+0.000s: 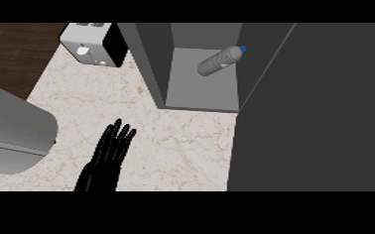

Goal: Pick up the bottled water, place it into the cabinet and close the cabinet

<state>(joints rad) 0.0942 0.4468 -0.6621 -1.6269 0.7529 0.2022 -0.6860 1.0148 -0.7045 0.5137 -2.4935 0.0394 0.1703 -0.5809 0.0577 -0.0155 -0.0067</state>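
Inside the open cabinet (150, 59), on its pale grey shelf floor, the bottled water (221, 61) lies on its side at a slant, its blue cap pointing up and to the right toward the cabinet's right side, with no hand touching it. By that, the picking up and the placing look finished; I cannot tell whether the bottle has fully settled or rests against the back wall. What is left, as far as this view shows, is the closing: the cabinet door (307, 119), a wide dark grey panel, stands swung out over the right side of the marble counter (183, 148) and fills much of the view there. The left hand (106, 156) shows at the lower left over the counter, well apart from the cabinet and the door, its fingers straight, close together and pointing up the view, holding nothing; it looks to be at rest. The right hand does not show at all, so nothing can be said of its fingers; it may be behind the door. A white toaster (88, 47) sits at the counter's far left corner, just beside the cabinet's left wall, and a rounded grey object (22, 134) that I cannot identify sits at the left edge.
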